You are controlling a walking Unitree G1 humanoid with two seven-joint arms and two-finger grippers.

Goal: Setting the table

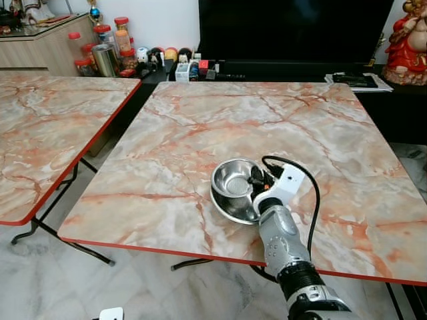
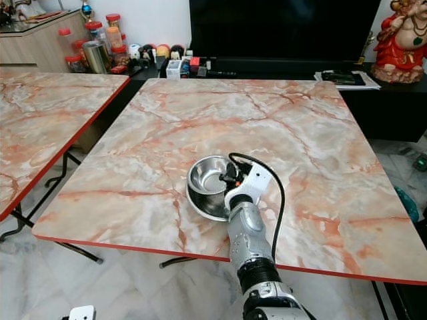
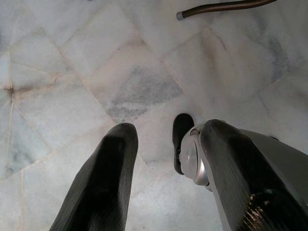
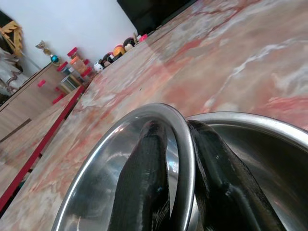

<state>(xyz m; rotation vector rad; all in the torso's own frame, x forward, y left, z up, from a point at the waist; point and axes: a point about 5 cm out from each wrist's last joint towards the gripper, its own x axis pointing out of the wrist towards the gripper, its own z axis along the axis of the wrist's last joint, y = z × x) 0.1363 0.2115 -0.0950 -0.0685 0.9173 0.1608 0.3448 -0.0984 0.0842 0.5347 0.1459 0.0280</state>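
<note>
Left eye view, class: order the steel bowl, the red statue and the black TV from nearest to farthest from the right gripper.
1. Steel bowl: pinched at its rim by the right gripper.
2. Black TV: beyond the table's far edge.
3. Red statue: far right corner; close to the TV's rank.

Left gripper [image 3: 163, 168] fingers spread apart, pointing down at the pale marble floor tiles [image 3: 96, 72]. Dark metal table leg [image 3: 221, 7] near frame edge.

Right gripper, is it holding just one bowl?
Yes: in the right wrist view the right gripper pinches the rim of one steel bowl with a second bowl alongside.
</note>
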